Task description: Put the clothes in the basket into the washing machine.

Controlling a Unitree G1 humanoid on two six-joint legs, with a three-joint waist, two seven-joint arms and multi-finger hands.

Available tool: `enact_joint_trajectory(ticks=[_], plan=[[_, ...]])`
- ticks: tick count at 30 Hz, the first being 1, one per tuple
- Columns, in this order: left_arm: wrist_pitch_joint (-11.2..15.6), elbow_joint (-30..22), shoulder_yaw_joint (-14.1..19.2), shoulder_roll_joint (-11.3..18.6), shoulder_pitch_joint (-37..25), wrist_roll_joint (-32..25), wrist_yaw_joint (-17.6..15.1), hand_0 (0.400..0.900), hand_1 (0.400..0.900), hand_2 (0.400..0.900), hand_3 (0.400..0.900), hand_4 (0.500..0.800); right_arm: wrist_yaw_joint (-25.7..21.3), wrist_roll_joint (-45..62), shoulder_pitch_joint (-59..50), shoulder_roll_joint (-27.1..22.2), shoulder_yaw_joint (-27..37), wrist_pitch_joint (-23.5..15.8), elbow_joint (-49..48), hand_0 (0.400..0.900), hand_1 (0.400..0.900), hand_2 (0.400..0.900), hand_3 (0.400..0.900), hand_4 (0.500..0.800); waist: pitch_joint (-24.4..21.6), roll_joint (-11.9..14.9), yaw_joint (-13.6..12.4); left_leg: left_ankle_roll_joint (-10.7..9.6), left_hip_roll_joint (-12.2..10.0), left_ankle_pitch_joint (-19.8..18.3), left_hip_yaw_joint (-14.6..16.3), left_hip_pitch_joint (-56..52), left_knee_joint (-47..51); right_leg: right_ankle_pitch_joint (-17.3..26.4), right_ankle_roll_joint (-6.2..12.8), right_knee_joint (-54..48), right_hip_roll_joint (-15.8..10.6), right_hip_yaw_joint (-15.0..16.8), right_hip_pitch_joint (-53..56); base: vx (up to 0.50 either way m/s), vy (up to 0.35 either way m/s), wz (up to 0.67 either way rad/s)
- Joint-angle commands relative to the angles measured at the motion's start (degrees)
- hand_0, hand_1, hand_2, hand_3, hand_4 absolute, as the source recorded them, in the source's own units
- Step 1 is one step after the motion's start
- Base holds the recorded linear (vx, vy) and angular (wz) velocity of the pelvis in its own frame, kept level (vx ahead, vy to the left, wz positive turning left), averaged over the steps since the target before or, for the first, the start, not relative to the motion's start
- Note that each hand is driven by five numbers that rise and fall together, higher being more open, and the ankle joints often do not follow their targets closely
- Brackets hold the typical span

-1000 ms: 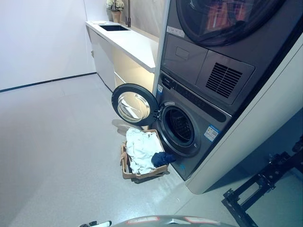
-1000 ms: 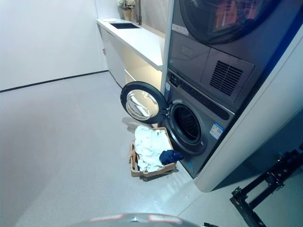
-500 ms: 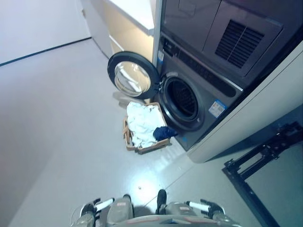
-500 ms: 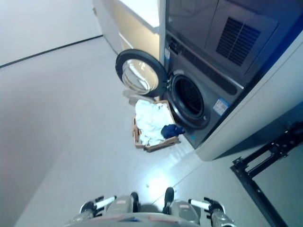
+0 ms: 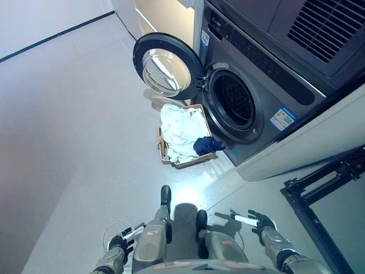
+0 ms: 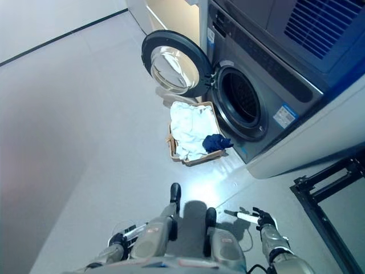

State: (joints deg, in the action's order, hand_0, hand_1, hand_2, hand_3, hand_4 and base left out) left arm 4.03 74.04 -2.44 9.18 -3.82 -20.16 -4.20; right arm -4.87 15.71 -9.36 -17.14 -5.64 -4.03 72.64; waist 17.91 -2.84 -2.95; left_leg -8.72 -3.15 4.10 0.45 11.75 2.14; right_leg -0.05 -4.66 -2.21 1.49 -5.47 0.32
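the left robot hand (image 5: 118, 244) hangs low at the bottom of the view, its fingers loosely extended and holding nothing. the right robot hand (image 5: 263, 224) is at the lower right, fingers also relaxed and empty. both are well apart from the work.

the basket (image 5: 165, 158) stands on the floor (image 5: 68, 142) ahead, just beside the washing machine (image 5: 268, 97). it holds a pile of white clothes (image 5: 179, 130) and one dark blue cloth (image 5: 206, 145) at the near corner, hanging a little over the rim toward the machine. the drum opening (image 5: 235, 101) is dark and free, and the round door (image 5: 165, 64) is swung fully open to the far side of the basket.

i judge the step now is the approach. it is good to come close and low before reaching, and to take the blue cloth first, as it lies nearest to the opening.

there is wide open floor on the left. on the right, a black metal frame (image 5: 319, 191) stands near the machine's corner, so that side is narrower.
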Motion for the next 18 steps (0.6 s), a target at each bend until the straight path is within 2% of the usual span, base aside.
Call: enact_joint_trajectory(ticks=[1,3,4,5,6,8,9,10,13,16,18], plan=[[1.67,-0.57,-0.64,2.15,3.49,1.5,-1.39,0.9,0.9,0.9,0.9,0.8,-0.77,0.73,2.76,0.14,-1.45,-1.49,-2.28,0.9,0.9,0.9,0.9,0.8,-6.03,3.89,0.49,7.18,5.08,0.95,1.63,6.94,-9.47,-15.32,7.69,8.24,-3.65,-1.14,10.38,0.47,0.31,-0.11],[1.73,-1.28,-0.39,3.11,3.41,1.59,-0.99,0.9,0.9,0.9,0.9,0.8,-0.27,1.26,3.5,0.76,-1.0,-1.53,-3.04,0.9,0.9,0.9,0.9,0.8,-6.83,5.31,0.31,9.18,6.16,-2.9,2.48,7.56,-13.67,-13.75,9.28,13.66,-5.3,-0.79,8.62,0.44,0.329,-0.03],[1.53,-1.46,-0.38,3.5,3.18,1.94,-0.68,0.9,0.9,0.9,0.9,0.8,-0.08,1.1,3.57,0.74,-1.05,-1.54,-3.34,0.9,0.9,0.9,0.9,0.8,-7.12,5.86,0.11,9.98,6.73,-4.33,2.64,7.14,-14.2,-11.48,10.12,17.45,-5.99,-0.47,7.07,0.39,0.333,-0.01],[1.41,-1.51,-0.24,3.99,2.83,2.03,-0.61,0.9,0.9,0.9,0.9,0.8,-0.13,1.36,3.58,0.72,-0.85,-1.64,-3.78,0.9,0.9,0.9,0.9,0.8,-7.12,6.32,0.12,10.8,7.35,-5.51,2.55,6.3,-14.1,-8.03,10.74,22.2,-6.66,0.04,4.82,0.34,0.329,0.02],[1.35,-1.7,-0.2,4.52,2.49,1.97,-0.62,0.9,0.9,0.9,0.9,0.8,-0.13,2.25,3.53,0.92,-0.32,-1.88,-4.64,0.9,0.9,0.9,0.9,0.8,-6.72,6.92,0.03,11.77,8.29,-6.66,2.57,5.41,-14.07,-2.79,11.5,28.84,-7.74,0.64,1.82,0.25,0.318,0.05],[1.27,-1.96,-0.14,5.46,1.44,1.68,-0.65,0.9,0.9,0.9,0.9,0.8,-0.15,3.2,3.26,0.89,-0.21,-2.16,-6.15,0.9,0.9,0.9,0.9,0.8,-4.94,6.56,1.19,13.17,9.16,-7.63,2.24,2.41,-12.64,2.86,10.54,39.04,-9.57,0.64,-4.7,0.2,0.354,0.06],[1.26,-2.12,-0.31,5.8,1.08,1.76,-0.73,0.9,0.9,0.9,0.9,0.8,-0.27,3.2,3.02,0.86,-0.42,-2.31,-7.09,0.9,0.9,0.9,0.9,0.8,-3.86,6.08,1.69,13.82,9.53,-7.95,2.03,0.36,-11.69,4.13,9.94,41.93,-10.53,0.16,-6.36,0.21,0.344,0.07],[1.1,-2.19,-0.35,6.19,0.66,1.8,-0.7,0.9,0.9,0.9,0.9,0.8,-0.39,3.22,2.68,0.74,-0.65,-2.39,-7.94,0.9,0.9,0.9,0.9,0.8,-2.99,5.45,2.01,14.22,9.64,-7.94,1.59,-0.99,-11.0,3.99,9.28,44.29,-10.78,-0.18,-8.39,0.21,0.269,0.11],[1.08,-2.46,-0.18,6.8,0.01,1.95,-0.78,0.9,0.9,0.9,0.9,0.8,-0.19,3.79,2.69,0.75,-0.75,-2.69,-10.75,0.9,0.9,0.9,0.9,0.8,-1.63,4.54,2.9,14.22,9.51,-8.24,0.55,-4.16,-9.29,-0.82,8.8,45.69,-7.5,1.32,-13.74,0.2,0.139,0.18],[1.31,-2.24,-0.42,7.1,-1.1,2.37,-1.04,0.9,0.9,0.9,0.9,0.8,-0.33,4.57,2.32,0.7,-1.02,-3.24,-13.05,0.9,0.9,0.9,0.9,0.8,-0.88,4.12,3.3,13.44,8.6,-8.09,0.04,-5.39,-7.97,-5.84,8.55,38.08,-4.42,1.92,-16.92,0.16,0.02,0.09],[1.41,-1.95,-0.46,7.07,-1.7,2.43,-1.28,0.9,0.9,0.9,0.9,0.8,-0.43,4.81,2.19,0.42,-1.13,-3.4,-14.99,0.9,0.9,0.9,0.9,0.8,-0.58,4.02,3.35,12.68,7.97,-8.24,-0.21,-6.24,-7.22,-6.28,9.42,27.66,-2.56,2.7,-16.84,0.19,-0.066,0.1]])
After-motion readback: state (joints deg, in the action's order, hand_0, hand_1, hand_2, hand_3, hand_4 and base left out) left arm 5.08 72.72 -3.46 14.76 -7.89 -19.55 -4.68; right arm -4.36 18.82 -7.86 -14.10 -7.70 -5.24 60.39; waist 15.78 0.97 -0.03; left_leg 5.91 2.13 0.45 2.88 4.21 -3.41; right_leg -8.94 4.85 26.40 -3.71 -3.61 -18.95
